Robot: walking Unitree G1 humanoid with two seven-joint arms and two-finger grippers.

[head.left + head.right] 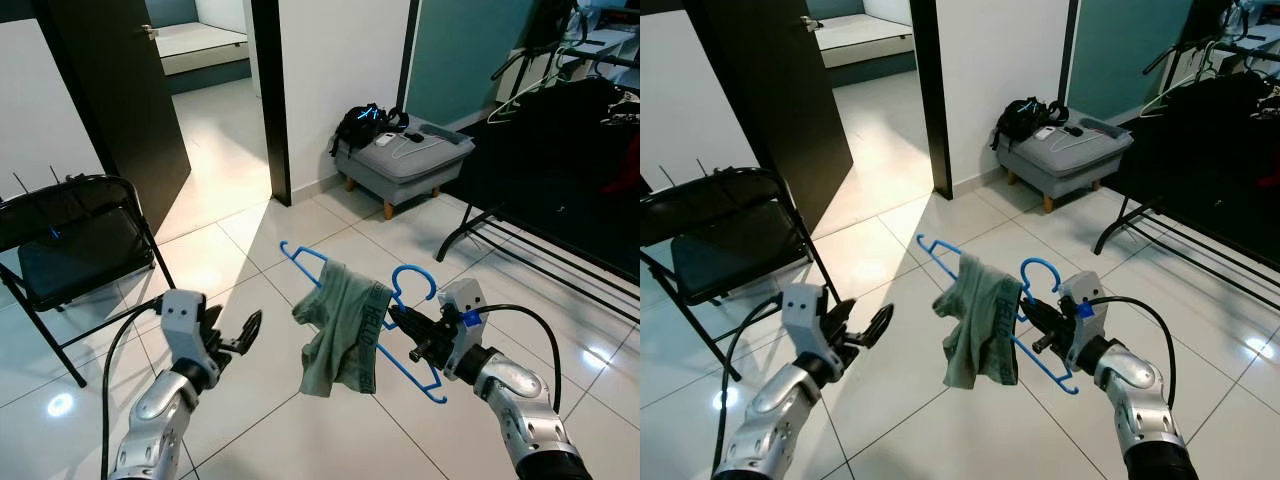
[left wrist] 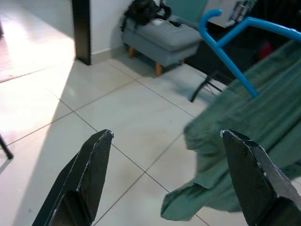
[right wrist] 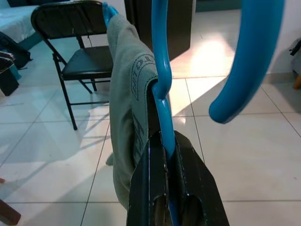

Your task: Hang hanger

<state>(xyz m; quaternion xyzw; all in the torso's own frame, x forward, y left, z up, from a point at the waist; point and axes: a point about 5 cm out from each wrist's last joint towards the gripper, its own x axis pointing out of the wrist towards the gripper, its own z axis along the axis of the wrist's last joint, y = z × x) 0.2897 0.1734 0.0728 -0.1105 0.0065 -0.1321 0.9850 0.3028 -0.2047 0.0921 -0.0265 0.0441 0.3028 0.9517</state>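
**Hanger in hand, rack not yet reached**

The right gripper (image 1: 408, 336) is clenched on the blue hanger (image 1: 410, 300), its two black fingers pinching the plastic just below the hook — the right wrist view shows the blue bar running straight down between them. A green garment (image 1: 343, 330) is draped over the hanger's arm and hangs limp below it, held out over the tiled floor (image 1: 230, 250) in front of the robot. The left gripper (image 1: 238, 336) is released, fingers spread wide, hovering just left of the garment without touching it.

So the pick-up looks done; the hanging itself is still to do. The black clothes rack (image 1: 560, 200) stands well apart, far right, with dark clothes already on it, and the hanger is nowhere near its rail — by my reading the robot must still turn and walk over, then lift the hook onto the rail.

The hanger is smooth, rigid plastic with a rounded open hook. The garment is soft knit cloth with a printed waistband, folding loosely. The floor is glossy pale tile. A black folding chair (image 1: 75, 245) stands near left, and a grey padded stool (image 1: 400, 165) sits far centre
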